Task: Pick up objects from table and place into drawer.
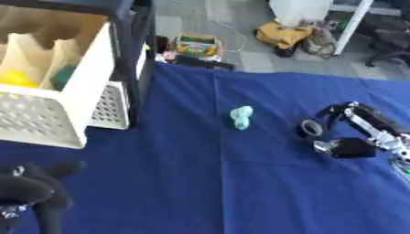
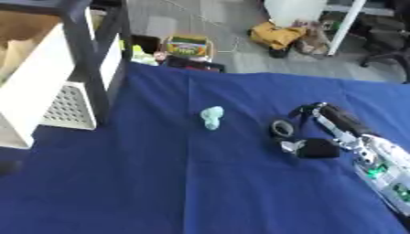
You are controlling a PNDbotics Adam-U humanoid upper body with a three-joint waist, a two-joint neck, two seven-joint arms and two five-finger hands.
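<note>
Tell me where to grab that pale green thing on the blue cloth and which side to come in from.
Judging from these views, take the pale green object across its narrow middle, coming down from above. It lies flat and alone on the blue cloth, its long axis running roughly toward and away from the robot, so thumb and fingers can close from left and right. The right hand is the nearer one.

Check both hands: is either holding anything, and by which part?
Nothing is held. The right hand rests on the blue cloth, apart from the pale green object. The left hand sits idle at the lower left corner.
</note>
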